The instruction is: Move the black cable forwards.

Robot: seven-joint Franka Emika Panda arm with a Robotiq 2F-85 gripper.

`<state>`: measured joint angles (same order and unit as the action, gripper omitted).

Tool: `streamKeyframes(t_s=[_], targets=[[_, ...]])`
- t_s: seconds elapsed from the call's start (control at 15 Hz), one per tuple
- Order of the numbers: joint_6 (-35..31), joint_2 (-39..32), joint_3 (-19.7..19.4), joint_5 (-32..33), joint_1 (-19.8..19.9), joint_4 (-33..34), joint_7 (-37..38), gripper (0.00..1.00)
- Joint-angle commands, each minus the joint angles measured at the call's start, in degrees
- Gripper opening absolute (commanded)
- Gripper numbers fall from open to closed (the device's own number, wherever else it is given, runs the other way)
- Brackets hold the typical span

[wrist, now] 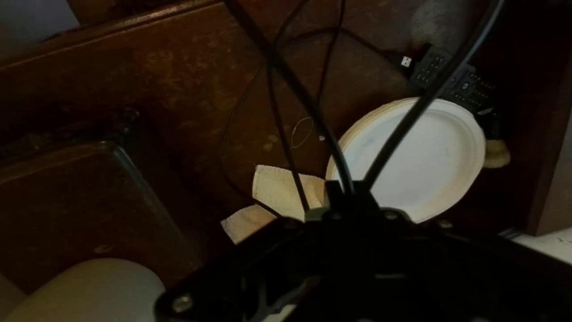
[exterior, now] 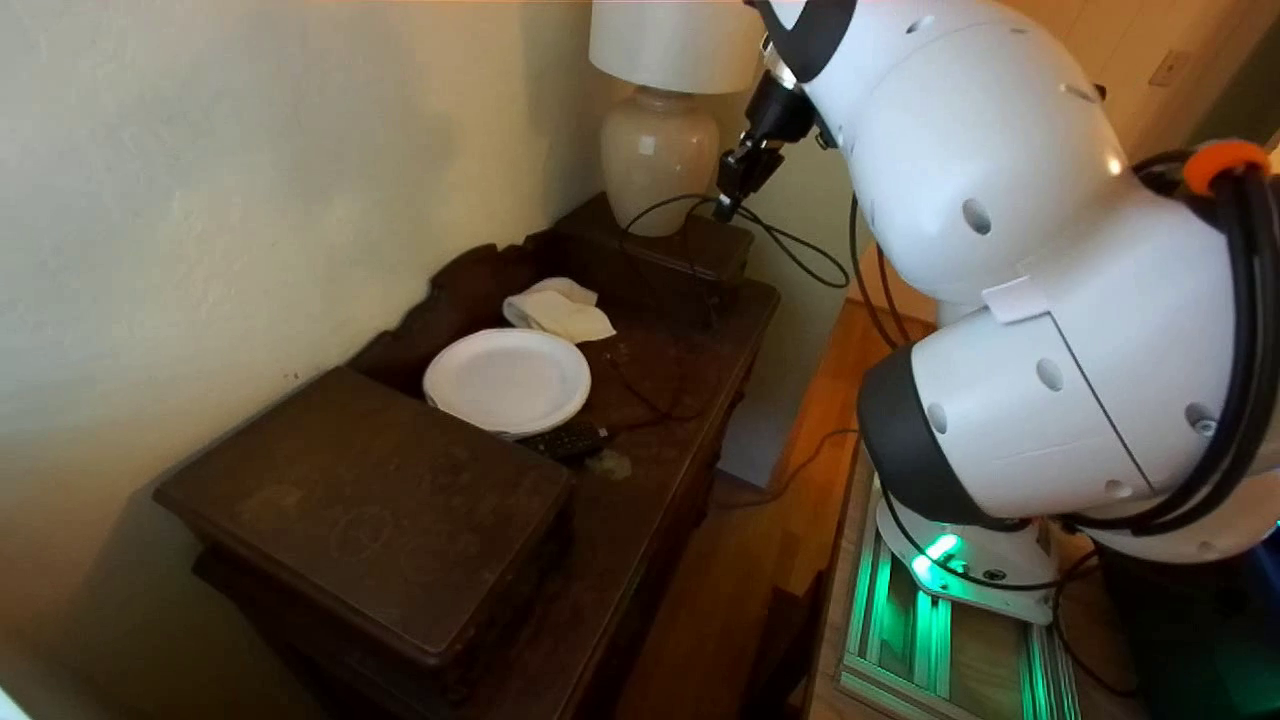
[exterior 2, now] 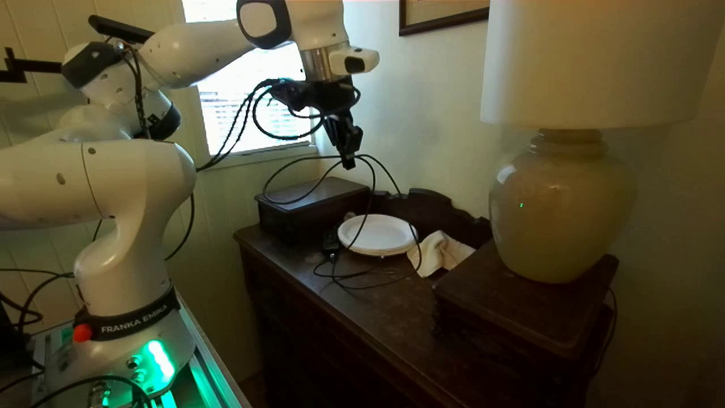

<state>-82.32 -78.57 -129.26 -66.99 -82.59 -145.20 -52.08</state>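
Observation:
My gripper (exterior: 726, 207) is shut on the black cable (exterior 2: 373, 180), raised well above the dresser top. In both exterior views, loose loops spread out from the fingertips and strands hang down. The lower part of the cord lies in curves on the dresser beside the plate, as an exterior view shows. From the wrist, two thick strands of the black cable (wrist: 310, 107) run out of the gripper (wrist: 351, 190), with thinner ones farther below. A pale USB plug (wrist: 405, 61) rests near a black remote (wrist: 456, 82); it appears to end one strand.
White plates (exterior 2: 378, 233) sit stacked on the dark dresser (exterior 2: 391, 317), next to a crumpled cream cloth (exterior 2: 440, 252). Raised wooden boxes stand at its ends, a nearer box (exterior: 370, 500) and a lamp-bearing box (exterior 2: 527, 306). The tall lamp (exterior: 660, 150) rises close to the gripper. A wall runs behind.

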Motion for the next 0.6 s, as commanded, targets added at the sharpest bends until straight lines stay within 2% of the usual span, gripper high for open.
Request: streamKeyframes(t_s=[0.0, 0.47, 0.53], targets=[[-4.84, -1.74, 5.83, -5.61, 0.56, -4.44, -0.63, 0.02], [-13.25, 1.10, 18.94, -12.80, 2.20, -7.41, -0.86, 0.02], [-12.04, 0.95, 16.42, -9.86, 1.33, -6.64, 0.02, 0.09]])
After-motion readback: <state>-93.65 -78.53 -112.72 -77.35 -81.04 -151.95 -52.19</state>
